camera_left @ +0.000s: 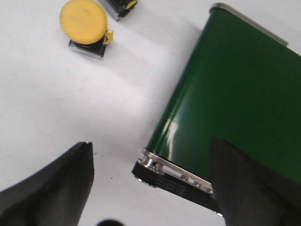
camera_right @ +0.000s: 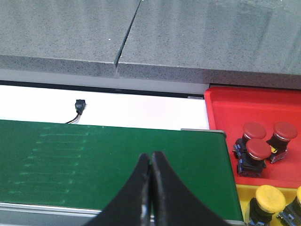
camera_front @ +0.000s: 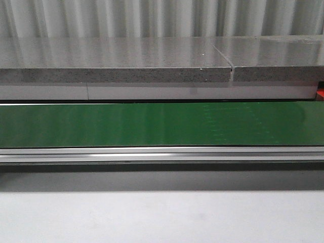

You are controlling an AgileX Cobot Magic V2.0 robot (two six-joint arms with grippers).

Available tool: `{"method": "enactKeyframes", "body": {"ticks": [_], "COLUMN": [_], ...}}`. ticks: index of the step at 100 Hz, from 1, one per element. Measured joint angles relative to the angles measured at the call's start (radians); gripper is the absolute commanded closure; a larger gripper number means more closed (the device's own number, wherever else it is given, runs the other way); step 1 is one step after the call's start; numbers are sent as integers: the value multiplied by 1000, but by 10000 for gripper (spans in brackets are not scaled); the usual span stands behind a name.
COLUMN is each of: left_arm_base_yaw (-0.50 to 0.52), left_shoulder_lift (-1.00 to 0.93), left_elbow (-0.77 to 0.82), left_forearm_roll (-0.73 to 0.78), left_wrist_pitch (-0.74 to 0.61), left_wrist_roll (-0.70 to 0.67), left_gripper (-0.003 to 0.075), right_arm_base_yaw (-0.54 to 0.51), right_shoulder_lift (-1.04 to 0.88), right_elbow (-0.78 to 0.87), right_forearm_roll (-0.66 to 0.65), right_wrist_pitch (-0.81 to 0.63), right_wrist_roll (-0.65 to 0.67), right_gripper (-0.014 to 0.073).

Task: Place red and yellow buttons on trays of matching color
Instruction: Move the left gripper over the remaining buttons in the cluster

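The left gripper hangs with its two dark fingers spread wide apart and nothing between them. Directly between and beneath those fingers lies the rounded end of the green conveyor belt, with its metal roller and black end piece showing, while the white table surface fills the rest of that view. Well beyond the fingertips, on the white surface, a yellow button stands on its black and metal base, and a second partly cropped button body sits just beside it at the frame edge. The right gripper has its black fingers pressed together, tips touching, holding nothing. It hovers over the green belt, near the belt's end. Off to one side of its tips, past the belt's end, a red tray holds three red buttons clustered close together, and nearer the gripper a yellow tray holds a yellow button with another partly cut off by the frame edge. Ahead of the fingertips, beyond the belt, a small black connector with wires lies on the white strip before a grey stone slab. The front view shows only the bare green belt, its aluminium rail and the grey slab; neither gripper appears there.
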Motion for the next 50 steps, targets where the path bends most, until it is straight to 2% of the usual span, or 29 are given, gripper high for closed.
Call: {"method": "enactKeyframes", "body": {"ticks": [17,50], "left_arm_base_yaw": [57,57], "left_shoulder_lift": [99,298], "left_elbow": [-31,-154], "left_forearm_roll": [-9,-17], "left_wrist_pitch": [1,-9], "left_wrist_roll": [17,25], "left_gripper": [227,227], "right_arm_base_yaw": [0,0], "right_shoulder_lift": [0,0], "right_elbow": [0,0], "right_forearm_roll": [0,0], "right_wrist_pitch": [0,0], "right_wrist_roll": [0,0], "right_gripper": [699,699]}}
